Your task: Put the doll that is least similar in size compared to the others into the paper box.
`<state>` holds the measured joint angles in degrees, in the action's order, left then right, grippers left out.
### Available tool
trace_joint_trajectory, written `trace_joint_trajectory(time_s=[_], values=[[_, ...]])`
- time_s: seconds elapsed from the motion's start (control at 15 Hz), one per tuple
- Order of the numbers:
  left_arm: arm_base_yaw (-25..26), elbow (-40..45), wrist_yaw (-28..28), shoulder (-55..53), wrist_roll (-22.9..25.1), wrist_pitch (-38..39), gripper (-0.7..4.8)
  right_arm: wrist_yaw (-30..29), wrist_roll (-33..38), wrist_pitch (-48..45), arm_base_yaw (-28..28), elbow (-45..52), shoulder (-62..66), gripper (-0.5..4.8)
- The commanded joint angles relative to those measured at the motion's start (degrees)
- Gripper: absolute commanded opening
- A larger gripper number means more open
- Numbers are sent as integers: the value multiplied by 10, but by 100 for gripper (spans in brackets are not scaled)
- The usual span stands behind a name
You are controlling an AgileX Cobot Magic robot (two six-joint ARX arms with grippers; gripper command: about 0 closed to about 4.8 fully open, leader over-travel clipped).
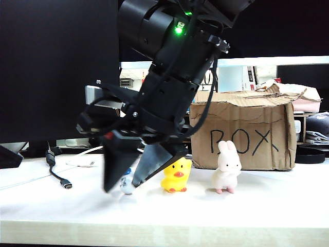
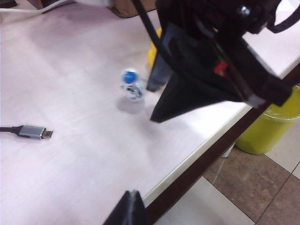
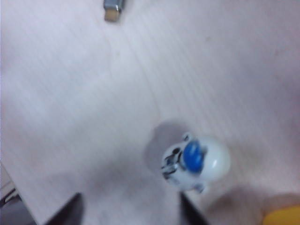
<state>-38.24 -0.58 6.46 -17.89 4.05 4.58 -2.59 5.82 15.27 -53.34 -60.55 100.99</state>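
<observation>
The doll point(image 1: 126, 183), a tiny white figure with blue marks, stands on the white table left of the yellow duck point(image 1: 176, 176). My right gripper point(image 1: 122, 188) reaches across and points down over it, open. One finger point(image 1: 151, 165) is right beside the doll; the other finger point(image 1: 115, 167) is further left. In the right wrist view the doll point(image 3: 197, 161) sits just past one fingertip point(image 3: 190, 210), outside the gap of the right gripper point(image 3: 130, 208). The paper box point(image 1: 247, 134), marked "BOX", stands behind. My left gripper point(image 2: 132, 206) hangs shut and empty near the table's front edge.
A pale pink-white rabbit point(image 1: 226, 168) stands right of the duck, in front of the box. A USB cable plug point(image 1: 66, 182) lies on the table to the left. A yellow bin point(image 2: 272, 126) stands on the floor beyond the table edge point(image 2: 206, 150).
</observation>
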Motion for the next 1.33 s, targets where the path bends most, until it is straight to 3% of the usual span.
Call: trace_joint_trajectory(time_s=[0.07, 1.06, 1.33], values=[[0, -1, 2, 0, 0, -4, -5, 0, 2, -36, 0, -3, -2, 277], [0, -1, 2, 0, 0, -4, -5, 9, 41, -114, -2, -4, 45, 285], [0, -1, 2, 0, 0, -4, -5, -23, 49, -104, -2, -4, 45, 285]])
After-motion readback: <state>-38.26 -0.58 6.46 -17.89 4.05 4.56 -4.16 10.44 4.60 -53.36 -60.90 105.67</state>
